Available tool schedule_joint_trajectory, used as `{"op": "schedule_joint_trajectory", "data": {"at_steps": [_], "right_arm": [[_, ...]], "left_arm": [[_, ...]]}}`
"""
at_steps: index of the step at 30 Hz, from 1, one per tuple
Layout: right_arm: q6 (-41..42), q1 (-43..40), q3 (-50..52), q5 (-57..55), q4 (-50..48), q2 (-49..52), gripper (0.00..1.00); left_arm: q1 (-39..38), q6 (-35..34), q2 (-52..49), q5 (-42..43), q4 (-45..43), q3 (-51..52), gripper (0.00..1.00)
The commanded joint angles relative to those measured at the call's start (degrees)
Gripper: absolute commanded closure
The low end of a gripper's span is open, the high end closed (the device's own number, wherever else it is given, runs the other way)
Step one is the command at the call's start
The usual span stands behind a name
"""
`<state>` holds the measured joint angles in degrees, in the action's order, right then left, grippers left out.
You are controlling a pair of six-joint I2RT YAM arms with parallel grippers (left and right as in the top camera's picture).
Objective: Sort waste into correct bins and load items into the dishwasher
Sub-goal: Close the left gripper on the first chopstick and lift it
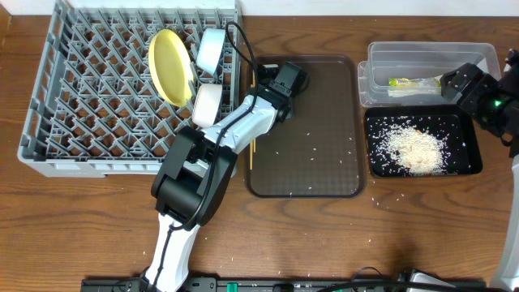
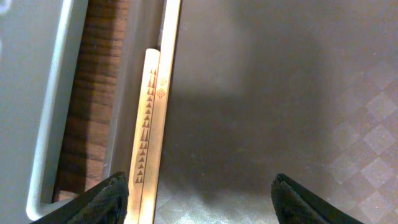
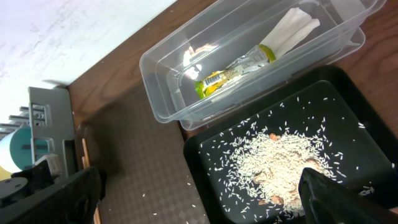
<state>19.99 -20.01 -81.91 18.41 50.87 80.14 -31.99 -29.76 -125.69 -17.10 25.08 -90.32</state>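
- Left arm: reaches from the near table edge, elbow bent, to the far-left corner of the brown serving tray (image 1: 324, 138).
- Left gripper (image 2: 205, 198): pointing down at that tray, jaws spread, empty.
- Chopsticks (image 2: 148, 124): along the tray's left rim, beside one fingertip.
- Right gripper (image 3: 199, 199): right of the tray, jaws wide, empty.
- Wrapper (image 1: 412, 81): in the clear tub (image 1: 486, 57), right of the tray.
- Rice (image 1: 415, 146): in the black tray (image 1: 472, 166), right of the tray.

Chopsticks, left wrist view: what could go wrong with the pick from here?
1. The chopsticks lie right along the brown tray rim, so one of the open left fingers may land on the rim instead of beside them.
2. The two sticks lie side by side, so closing may catch only one.
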Motion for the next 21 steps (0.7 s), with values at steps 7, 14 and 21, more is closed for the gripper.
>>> {"op": "schedule_joint_trajectory", "data": {"at_steps": [7,14,21], "right_arm": [[0.3,-0.1,-0.9,0.0,-0.1,0.1,0.01],[0.3,-0.1,-0.9,0.0,-0.1,0.1,0.01],[0.3,-0.1,-0.9,0.0,-0.1,0.1,0.01]], "left_arm": [[0.0,0.6,0.1,-0.3,-0.1,0.9,0.25],[0.0,0.6,-0.6,0.1,-0.3,0.9,0.25],[0.0,0.6,-2.4,2.8,-0.3,0.9,0.25]]}}
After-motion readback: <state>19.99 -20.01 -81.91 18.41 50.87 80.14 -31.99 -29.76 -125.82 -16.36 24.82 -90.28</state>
